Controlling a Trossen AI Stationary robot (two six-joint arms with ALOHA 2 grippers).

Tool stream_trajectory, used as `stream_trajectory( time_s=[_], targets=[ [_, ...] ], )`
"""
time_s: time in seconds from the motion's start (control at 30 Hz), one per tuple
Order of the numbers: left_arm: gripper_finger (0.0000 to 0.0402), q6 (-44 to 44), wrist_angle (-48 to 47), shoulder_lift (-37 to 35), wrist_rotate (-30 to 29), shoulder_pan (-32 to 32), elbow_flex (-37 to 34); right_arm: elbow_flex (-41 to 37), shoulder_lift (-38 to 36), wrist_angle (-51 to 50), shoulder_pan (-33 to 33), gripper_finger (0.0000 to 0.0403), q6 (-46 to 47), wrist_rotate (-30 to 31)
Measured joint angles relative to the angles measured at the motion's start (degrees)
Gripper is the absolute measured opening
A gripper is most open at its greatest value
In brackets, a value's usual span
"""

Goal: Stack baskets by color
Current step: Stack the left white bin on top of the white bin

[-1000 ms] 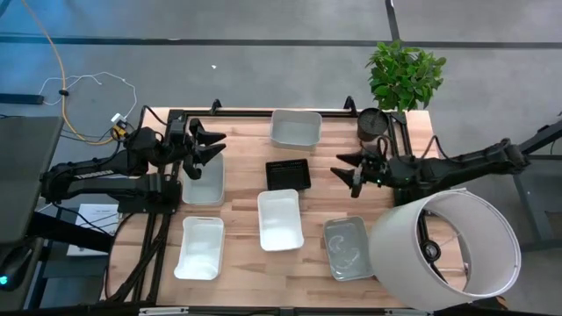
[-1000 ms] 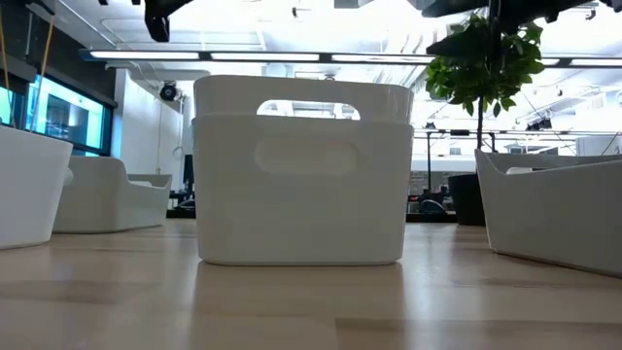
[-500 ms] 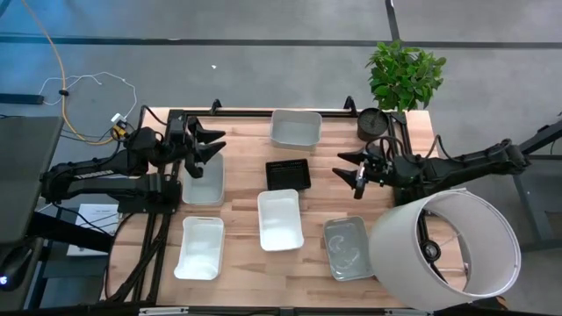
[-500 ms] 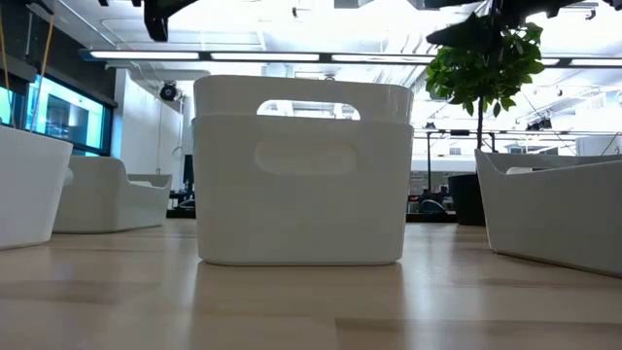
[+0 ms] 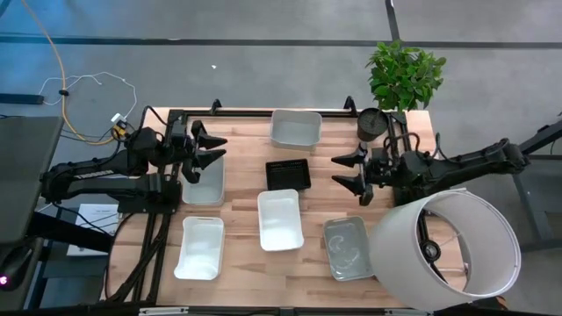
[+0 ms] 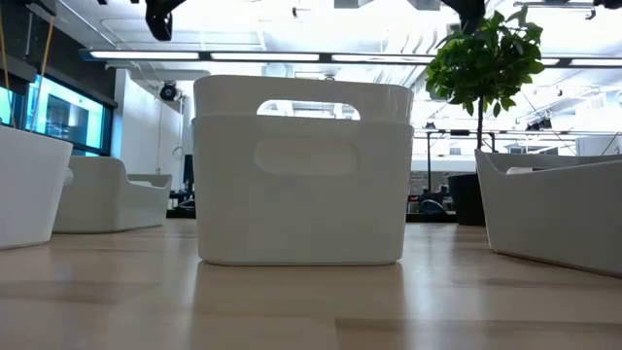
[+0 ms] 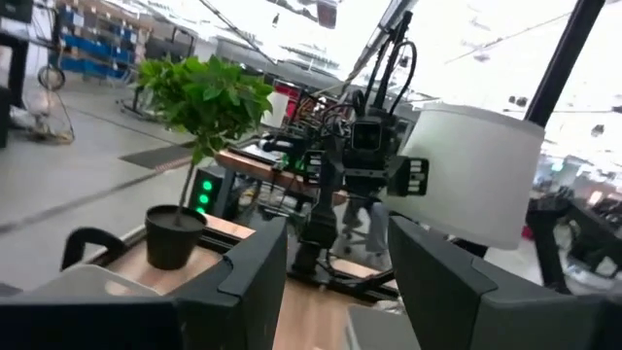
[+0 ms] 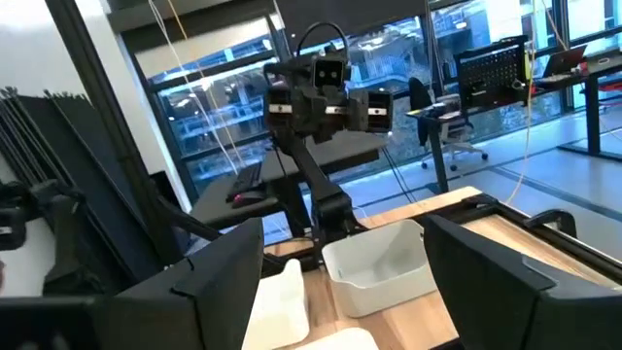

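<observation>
Black mesh basket (image 5: 288,175) shows from overhead, hidden at table level.

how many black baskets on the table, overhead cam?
1. The black basket sits mid-table, between the far-edge basket and the white basket nearer the front. Others could be nested inside it; the overhead view cannot tell.

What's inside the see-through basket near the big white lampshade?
The clear basket shows only pale curly glints on its bottom; whether they are a thing or just shine is unclear. The lampshade stands beside it, not over it.
</observation>
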Motion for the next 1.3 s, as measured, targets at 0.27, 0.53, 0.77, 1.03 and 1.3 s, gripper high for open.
stream_trajectory(
  time_s=[0.27, 0.53, 0.77, 1.03, 1.3],
  targets=[
    [0.0168, -1.9, 0.0, 0.0, 0.16, 0.01, 0.0, 0.0, 1.92, 0.04, 0.0, 0.027, 0.0, 0.6],
    [0.0168, -0.13, -6.88, 1.18, 1.76, -1.57, 4.16, 0.0, 1.92, 0.07, 0.0, 0.027, 0.0, 0.9],
    [0.0168, 6.95, -42.29, 7.03, 0.97, -10.94, 17.25, 0.0, 1.92, 0.07, 0.0, 0.027, 2.25, 1.2],
    [0.0168, 4.82, -62.46, 13.24, -7.31, -27.81, 17.82, 0.0, 1.9, 0.04, 0.0, 0.027, 4.4, 1.29],
    [0.0168, -1.78, -62.35, 19.09, -14.91, -39.03, 9.99, 0.0, 1.9, 0.03, 0.0, 0.027, 4.52, 1.75]
  ],
)
